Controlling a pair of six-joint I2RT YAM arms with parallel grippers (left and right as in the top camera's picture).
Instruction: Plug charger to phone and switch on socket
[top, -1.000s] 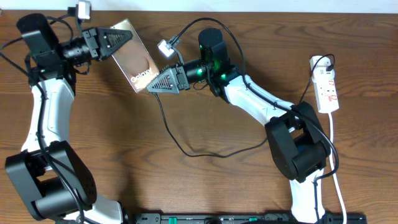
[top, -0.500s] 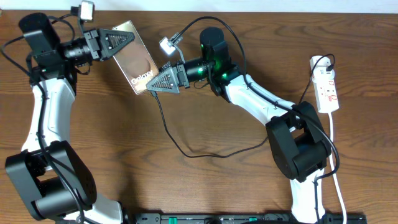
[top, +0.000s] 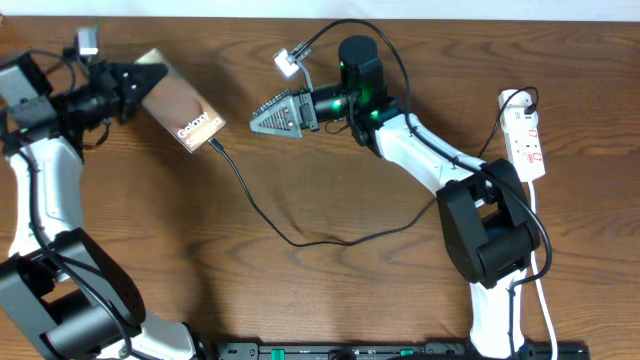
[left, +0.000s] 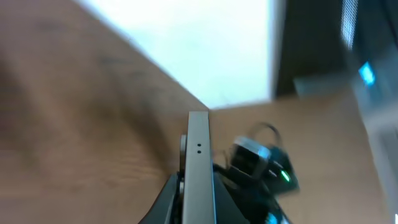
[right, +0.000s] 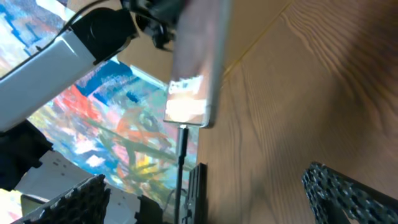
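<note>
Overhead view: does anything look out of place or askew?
Nothing damaged. The phone sits askew, gripped at one end by the left tool, with the charger plugged into its other end; the right tool is open.

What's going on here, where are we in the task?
The left gripper holds the phone by one end. The charger has its tip in the phone's other end, as the right wrist view shows. The right gripper is open and empty, a little apart from the phone. The socket lies at the far right with neither gripper near it, so switching it on looks not yet done.
</note>
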